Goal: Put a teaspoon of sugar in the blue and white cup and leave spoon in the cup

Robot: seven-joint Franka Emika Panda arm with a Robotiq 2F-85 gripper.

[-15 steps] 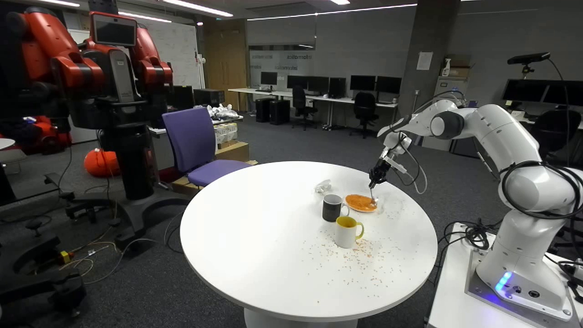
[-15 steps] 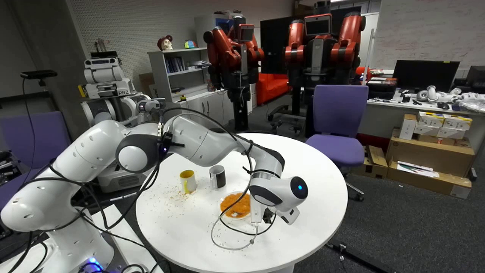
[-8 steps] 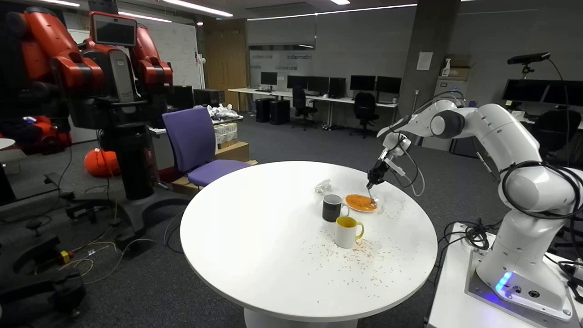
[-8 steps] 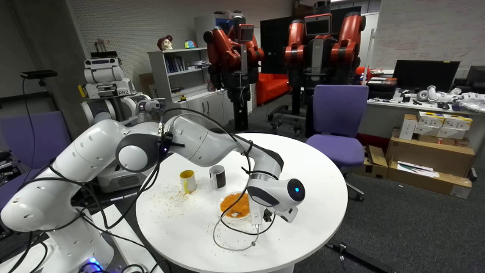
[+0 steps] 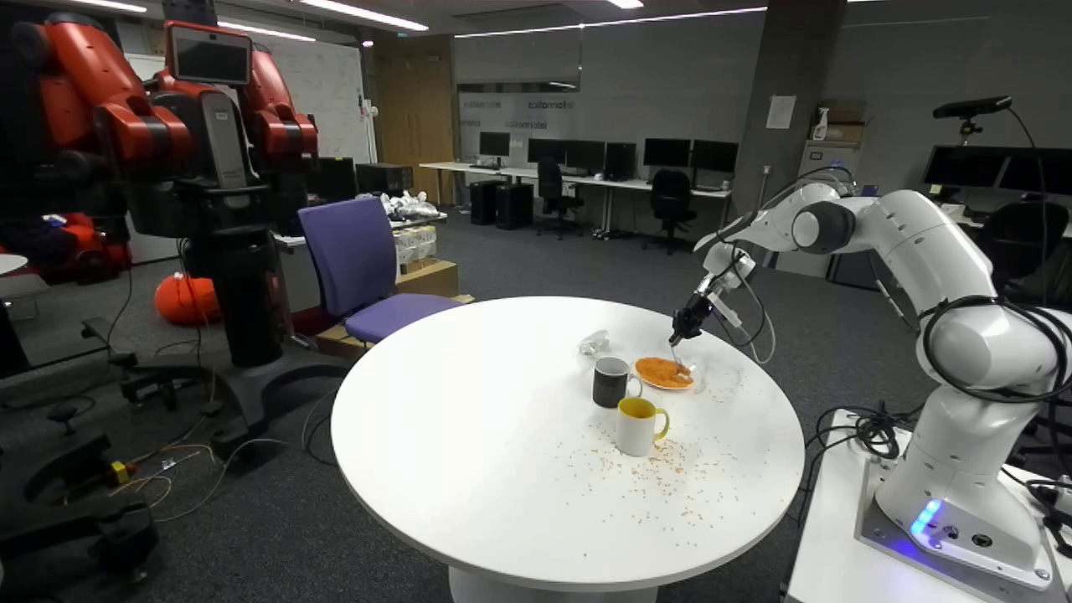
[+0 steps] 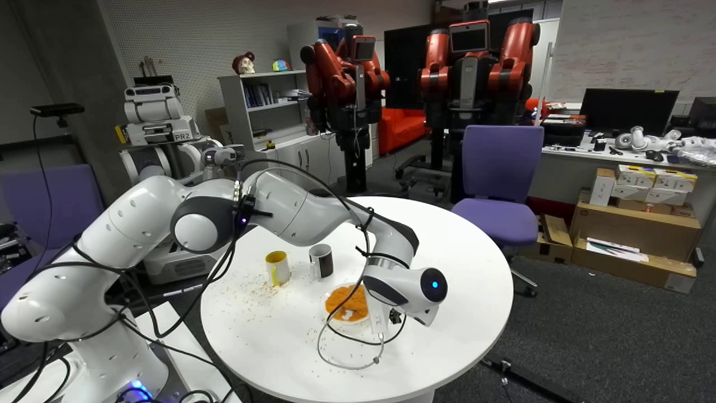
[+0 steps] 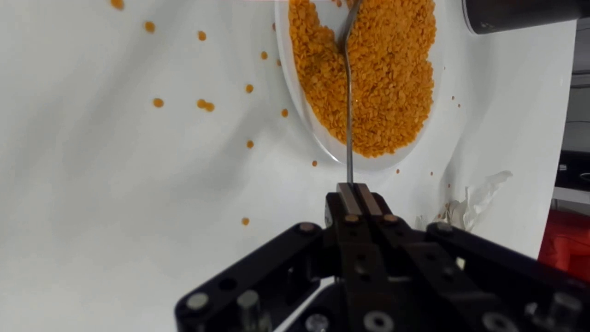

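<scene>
In the wrist view the gripper (image 7: 354, 184) pinches the spoon (image 7: 349, 106) by its handle, long axis running straight ahead over the plate (image 7: 287, 60) of orange grains (image 7: 387, 92). In an exterior view the dark mug (image 5: 610, 385) stands across the plate from the gripper. In an exterior view the arm (image 6: 285, 207) hides the grip; I spot no blue and white cup.

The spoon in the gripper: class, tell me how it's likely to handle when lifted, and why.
The spoon is probably stiff: it looks like metal. It is likely light, being so slim. It may swivel, as the gripper pinches it with a long stretch sticking out over the plate.
</scene>
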